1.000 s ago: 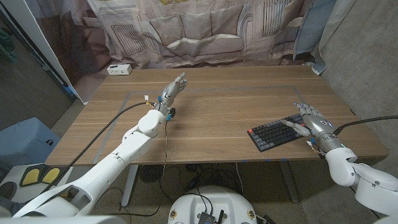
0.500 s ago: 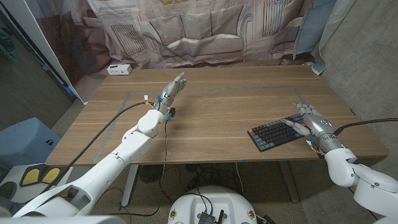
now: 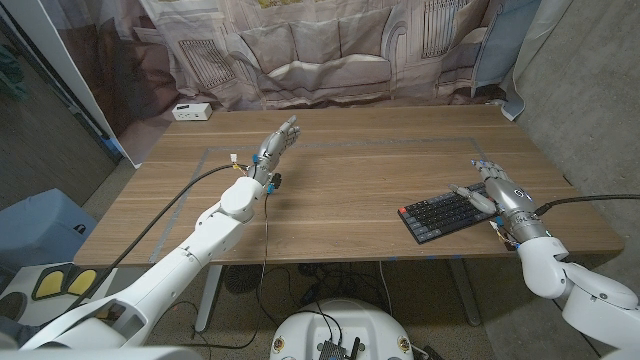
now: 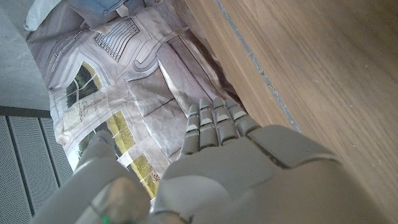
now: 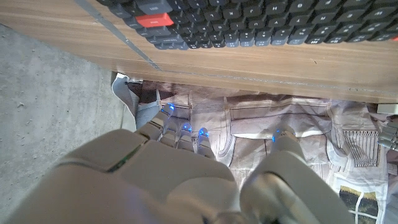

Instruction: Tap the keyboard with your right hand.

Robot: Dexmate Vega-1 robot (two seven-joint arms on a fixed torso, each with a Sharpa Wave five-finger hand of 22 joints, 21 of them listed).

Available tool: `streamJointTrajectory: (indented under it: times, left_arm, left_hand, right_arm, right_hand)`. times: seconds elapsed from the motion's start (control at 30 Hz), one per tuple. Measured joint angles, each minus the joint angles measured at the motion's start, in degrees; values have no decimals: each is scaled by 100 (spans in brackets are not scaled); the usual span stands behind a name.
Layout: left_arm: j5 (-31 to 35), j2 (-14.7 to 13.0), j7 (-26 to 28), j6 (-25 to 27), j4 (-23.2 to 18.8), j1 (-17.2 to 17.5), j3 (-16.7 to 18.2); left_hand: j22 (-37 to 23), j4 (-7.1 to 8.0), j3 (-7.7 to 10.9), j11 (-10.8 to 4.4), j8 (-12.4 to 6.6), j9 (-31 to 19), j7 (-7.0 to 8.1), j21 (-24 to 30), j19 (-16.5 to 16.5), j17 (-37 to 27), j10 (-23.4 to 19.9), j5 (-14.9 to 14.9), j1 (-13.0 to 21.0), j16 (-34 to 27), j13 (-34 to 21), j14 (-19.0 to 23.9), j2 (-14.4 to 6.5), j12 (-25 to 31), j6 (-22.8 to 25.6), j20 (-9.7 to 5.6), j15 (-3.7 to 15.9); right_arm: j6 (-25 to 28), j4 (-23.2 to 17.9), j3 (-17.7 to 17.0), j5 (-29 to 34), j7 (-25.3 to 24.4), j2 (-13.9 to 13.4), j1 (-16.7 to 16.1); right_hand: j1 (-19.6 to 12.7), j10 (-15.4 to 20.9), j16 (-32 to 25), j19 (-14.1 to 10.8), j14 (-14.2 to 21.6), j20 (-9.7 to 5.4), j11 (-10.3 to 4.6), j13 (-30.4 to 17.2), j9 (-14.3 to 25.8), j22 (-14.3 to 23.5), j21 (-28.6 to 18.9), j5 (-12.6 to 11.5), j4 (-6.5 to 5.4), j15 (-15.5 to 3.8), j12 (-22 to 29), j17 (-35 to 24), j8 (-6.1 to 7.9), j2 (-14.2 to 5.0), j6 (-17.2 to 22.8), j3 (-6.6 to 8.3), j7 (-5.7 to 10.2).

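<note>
**Right hand raised over the keyboard's right end**

Where the wooden table point(image 3: 340, 170) fills the middle of the head view, its planks run left to right and a thin pale line marks a rectangle on the top. Behind its far edge, across the upper frame, hangs a cloth backdrop point(image 3: 330, 50) printed with a sofa and building fronts. A bare concrete wall point(image 3: 590, 90) closes the upper right, and a blue box-shaped bin point(image 3: 40, 225) sits at the lower left. A small white box point(image 3: 190, 111) rests on the table's upper-left corner; any marking on it is too small to read.

The dark keyboard point(image 3: 447, 215) lies at an angle in the lower right of the head view, close to the table's near edge. In the right wrist view its keys point(image 5: 261, 22) are dark with one red key point(image 5: 154, 19), and no legends can be read.

The right hand point(image 3: 497, 197) is at the keyboard's right end, fingers spread and holding nothing; no fingertip touches a key. The left hand point(image 3: 279, 141) is held up left of centre, well apart from the keyboard, fingers straight and together, gripping nothing. A black cable point(image 3: 170, 205) runs along the left arm. Bare wood lies between the two hands.
</note>
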State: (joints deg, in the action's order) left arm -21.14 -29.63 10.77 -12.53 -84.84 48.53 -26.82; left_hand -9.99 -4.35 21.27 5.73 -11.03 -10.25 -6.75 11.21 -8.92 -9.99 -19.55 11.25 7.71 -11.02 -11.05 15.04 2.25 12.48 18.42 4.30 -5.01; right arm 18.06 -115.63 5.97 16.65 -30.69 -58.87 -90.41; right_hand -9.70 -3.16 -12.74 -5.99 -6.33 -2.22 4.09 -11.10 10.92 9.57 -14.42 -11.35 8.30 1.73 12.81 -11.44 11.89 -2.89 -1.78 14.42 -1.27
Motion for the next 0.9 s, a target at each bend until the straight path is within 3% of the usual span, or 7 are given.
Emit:
streamJointTrajectory:
  times: [0.57, 0.9]
  left_arm:
    - [-34, -39, 0, -130, -20, 75, 88]
    - [-66, -49, -31, -199, -15, 90, 127]
  left_hand:
    - [0, 0, 0, 0, 0, 0, 21, 0, 0, 0, 0, 0, 0, 0, 0, 0, 0, 1, 21, 0, 0]
    - [0, 0, 0, 0, 0, 0, 21, 0, 0, 0, 0, 0, 0, 0, 0, 0, 0, 4, 21, 0, 0]
  right_arm:
    - [-587, 252, 150, -164, -48, 372, 412]
    - [-877, 359, 250, -294, -9, 525, 644]
  right_hand:
    - [-179, 257, -22, -448, 284, -4, 51, 17, 1, 1, -22, -34, 39, -16, 34, 27, 11, -14, 209, 39, -187]
    - [-210, 328, -22, -545, 361, 9, 62, 17, 1, 1, -22, -34, 55, -12, 34, 26, 45, 17, 388, 55, -138]
